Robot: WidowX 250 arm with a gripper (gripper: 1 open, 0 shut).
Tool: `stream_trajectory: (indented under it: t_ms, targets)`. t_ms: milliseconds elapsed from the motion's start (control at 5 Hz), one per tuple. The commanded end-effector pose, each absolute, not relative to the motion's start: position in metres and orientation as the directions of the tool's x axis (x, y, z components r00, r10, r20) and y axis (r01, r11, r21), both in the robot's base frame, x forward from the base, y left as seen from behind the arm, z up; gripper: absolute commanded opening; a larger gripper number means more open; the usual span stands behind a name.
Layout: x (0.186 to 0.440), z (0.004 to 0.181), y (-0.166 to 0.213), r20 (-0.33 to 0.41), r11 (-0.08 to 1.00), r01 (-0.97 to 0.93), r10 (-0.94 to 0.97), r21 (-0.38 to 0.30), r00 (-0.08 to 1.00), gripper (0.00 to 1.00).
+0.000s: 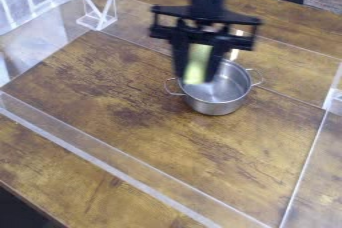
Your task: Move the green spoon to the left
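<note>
Fingers (pixel 199 56) of ours are gripping the spoon (pixel 198 64) in the camera view, closed around it and blurred. We are holding it above the surface (pixel 107 102), its yellow-green handle hanging in front of the pot (pixel 219 94), overlapping the rim's left part. We cannot tell whether spoon and pot are touching.

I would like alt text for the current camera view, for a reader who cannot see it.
A black robot gripper holds a blurred yellow-green spoon handle in front of a round steel pot with side handles. The pot stands on a brown wooden table.
</note>
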State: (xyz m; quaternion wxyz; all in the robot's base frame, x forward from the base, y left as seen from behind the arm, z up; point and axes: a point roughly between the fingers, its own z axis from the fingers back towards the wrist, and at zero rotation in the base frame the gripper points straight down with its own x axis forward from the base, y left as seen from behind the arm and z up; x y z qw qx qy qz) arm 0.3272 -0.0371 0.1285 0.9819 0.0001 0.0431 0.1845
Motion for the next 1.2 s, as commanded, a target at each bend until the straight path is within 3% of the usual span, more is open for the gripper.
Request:
stream_trajectory:
  t_ms: [0, 400, 1000]
  targets:
    - [0.329, 0.155, 0.007, 0.011, 0.901, -0.43, 0.431, -0.058, 0.902, 0.0]
    - [0.329, 0.148, 0.07, 0.056, 0.89, -0.442, 0.449, -0.111, 0.892, 0.0]
    - [0.347, 0.152, 0.089, 0.068, 0.845, -0.503, 0.521, -0.18, 0.851, 0.0]
